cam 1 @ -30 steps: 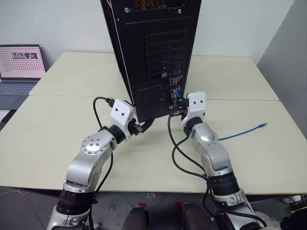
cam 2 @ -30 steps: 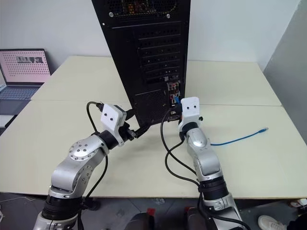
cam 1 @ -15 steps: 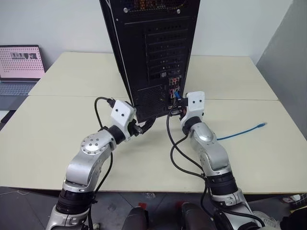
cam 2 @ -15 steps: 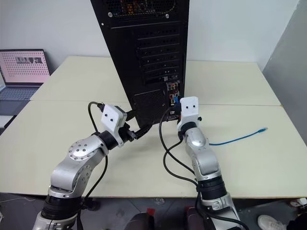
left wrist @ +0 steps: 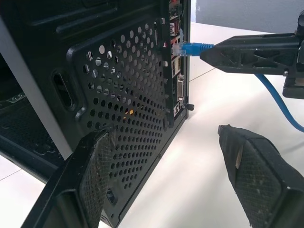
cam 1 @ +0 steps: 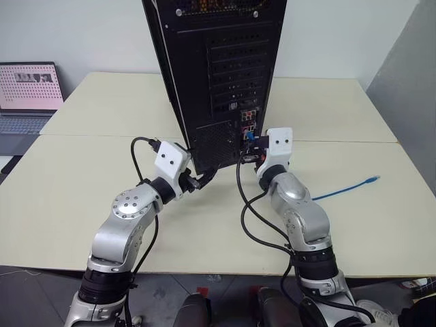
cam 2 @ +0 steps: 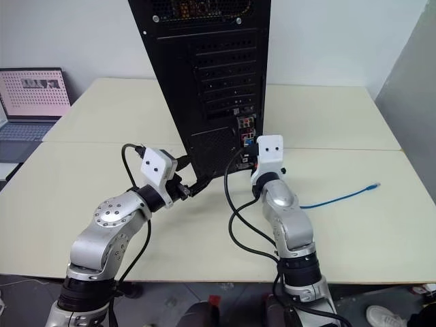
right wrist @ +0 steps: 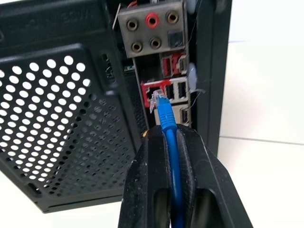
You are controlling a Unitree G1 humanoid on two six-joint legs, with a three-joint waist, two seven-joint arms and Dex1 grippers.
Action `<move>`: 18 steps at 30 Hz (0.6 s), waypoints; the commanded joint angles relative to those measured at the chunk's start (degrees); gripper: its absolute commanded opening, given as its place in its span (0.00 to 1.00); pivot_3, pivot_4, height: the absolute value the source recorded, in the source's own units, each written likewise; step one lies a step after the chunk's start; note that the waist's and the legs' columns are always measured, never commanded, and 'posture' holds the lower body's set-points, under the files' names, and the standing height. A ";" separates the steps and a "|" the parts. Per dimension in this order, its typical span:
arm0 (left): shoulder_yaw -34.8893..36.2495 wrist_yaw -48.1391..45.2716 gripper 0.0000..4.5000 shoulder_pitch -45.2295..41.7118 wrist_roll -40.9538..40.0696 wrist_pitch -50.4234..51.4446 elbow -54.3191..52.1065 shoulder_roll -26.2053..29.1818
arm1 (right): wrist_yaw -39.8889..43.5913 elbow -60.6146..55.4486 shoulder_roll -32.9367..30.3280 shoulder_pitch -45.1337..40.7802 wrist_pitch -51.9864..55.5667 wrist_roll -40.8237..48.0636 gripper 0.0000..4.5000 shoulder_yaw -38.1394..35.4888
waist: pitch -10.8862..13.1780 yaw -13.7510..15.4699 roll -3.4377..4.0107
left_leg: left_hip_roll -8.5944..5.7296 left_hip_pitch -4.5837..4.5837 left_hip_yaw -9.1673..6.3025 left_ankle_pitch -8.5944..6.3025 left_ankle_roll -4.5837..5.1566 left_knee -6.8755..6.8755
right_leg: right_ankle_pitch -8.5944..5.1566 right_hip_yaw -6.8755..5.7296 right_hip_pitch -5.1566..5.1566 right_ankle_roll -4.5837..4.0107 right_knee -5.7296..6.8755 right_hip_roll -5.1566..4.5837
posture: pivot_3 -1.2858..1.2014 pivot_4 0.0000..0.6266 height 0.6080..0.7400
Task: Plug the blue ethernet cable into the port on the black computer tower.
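Observation:
The black computer tower stands upright mid-table, its back panel facing me. My right gripper is shut on the blue ethernet cable just behind its clear plug. The plug's tip sits at the mouth of the port, a red-framed socket; I cannot tell how deep it is. The rest of the cable trails over the table to the right. My left gripper is open and empty beside the tower's lower vent grille.
A laptop stands open at the back left of the cream table. A grey partition rises on the right. Black robot cables loop between my arms. Red and black USB sockets and audio jacks surround the port.
The right wrist has tipped slightly, keeping the plug at the socket cluster. The left arm has stayed still.

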 commanded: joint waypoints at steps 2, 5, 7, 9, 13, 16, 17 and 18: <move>1.05 -0.69 0.81 -1.21 0.25 -1.81 -0.42 0.58 | -0.45 -3.52 0.96 -1.30 0.33 0.56 0.00 -0.14 | 0.00 0.00 0.00 | 0.00 -0.05 0.01 0.00 0.00 0.00 | 0.00 0.00 -0.05 0.00 0.00 0.00 | 0.52 0.24 1.00; 0.87 -1.69 0.81 -1.19 -0.23 -2.21 -0.61 0.74 | -0.83 -3.32 1.15 -1.46 0.17 0.55 0.00 -0.45 | 0.00 0.00 0.00 | 0.00 -0.25 0.01 0.01 -0.01 0.02 | 0.00 0.00 -0.25 -0.01 0.04 0.00 | 0.52 0.24 1.00; 0.78 -2.53 0.81 -1.00 -0.57 -2.39 -0.85 0.76 | -1.05 -3.13 1.19 -1.54 0.06 0.71 0.00 -0.61 | 0.00 -0.03 0.00 | 0.01 -0.57 -0.01 0.08 -0.14 0.05 | 0.03 -0.01 -0.58 -0.03 0.11 0.00 | 0.52 0.24 1.00; 0.81 -3.26 0.81 -0.83 -0.87 -2.62 -1.03 0.72 | -1.17 -3.03 1.15 -1.59 0.05 0.81 0.00 -0.65 | 0.00 -0.03 0.00 | 0.03 -0.57 -0.02 0.09 -0.15 0.04 | 0.04 -0.01 -0.58 -0.05 0.10 -0.02 | 0.52 0.24 1.00; 0.82 -4.29 0.81 -0.62 -0.84 -2.79 -1.16 0.87 | -1.26 -2.74 1.42 -2.25 -0.08 1.44 0.00 -1.33 | 0.00 -0.02 0.00 | 0.03 -0.58 -0.05 0.10 -0.17 0.04 | 0.06 -0.04 -0.58 -0.08 0.10 -0.01 | 0.52 0.24 1.00; 0.72 -4.70 0.81 -0.55 -0.59 -3.10 -1.16 0.95 | -1.19 -2.68 1.57 -3.14 0.36 1.77 0.00 -1.81 | 0.00 -0.03 0.00 | 0.03 -0.58 -0.05 0.11 -0.17 0.04 | 0.06 -0.04 -0.58 -0.08 0.10 0.00 | 0.52 0.24 1.00; 0.71 -4.76 0.81 -0.54 -0.54 -3.16 -1.15 0.96 | -1.17 -2.70 1.70 -3.45 0.58 1.92 0.00 -2.03 | 0.00 -0.03 0.00 | 0.03 -0.57 -0.05 0.11 -0.18 0.05 | 0.06 -0.04 -0.58 -0.08 0.11 0.00 | 0.52 0.24 1.00; 0.69 -4.80 0.81 -0.53 -0.50 -3.21 -1.14 0.95 | -1.19 -2.72 1.85 -3.74 0.80 2.12 0.00 -2.27 | 0.00 -0.03 0.00 | 0.04 -0.57 -0.05 0.11 -0.18 0.05 | 0.07 -0.04 -0.58 -0.09 0.11 0.00 | 0.52 0.24 1.00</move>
